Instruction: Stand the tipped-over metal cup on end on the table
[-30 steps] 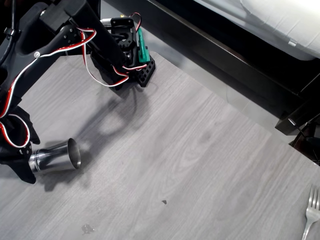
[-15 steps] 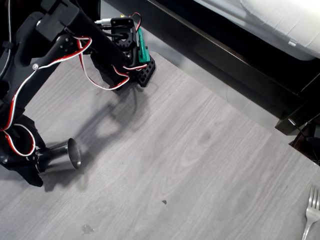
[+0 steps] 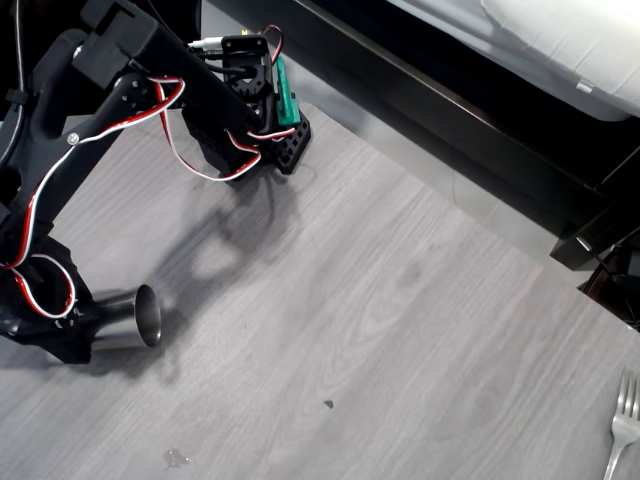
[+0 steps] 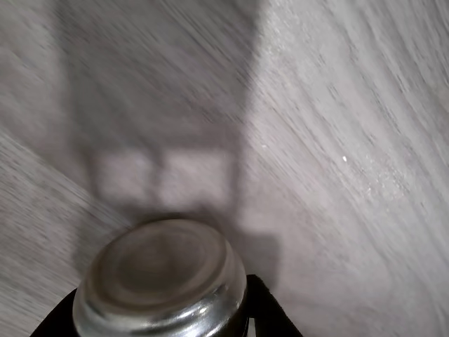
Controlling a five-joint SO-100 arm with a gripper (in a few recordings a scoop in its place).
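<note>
One metal cup lies on its side at the lower left of my overhead view, mouth toward the right, on the table. My gripper is clamped on its base end. A fork sits lower right.

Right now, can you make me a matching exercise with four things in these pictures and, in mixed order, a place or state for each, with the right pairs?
Things:
1. cup
2. fork
3. tool
4. table

Places or states:
A. at the lower right edge of the overhead view
B. grey wood grain, carrying everything
C. on its side, mouth toward the right in the overhead view
D. black, closed around the cup's base end

Pairs: 1-C, 2-A, 3-D, 4-B
</note>
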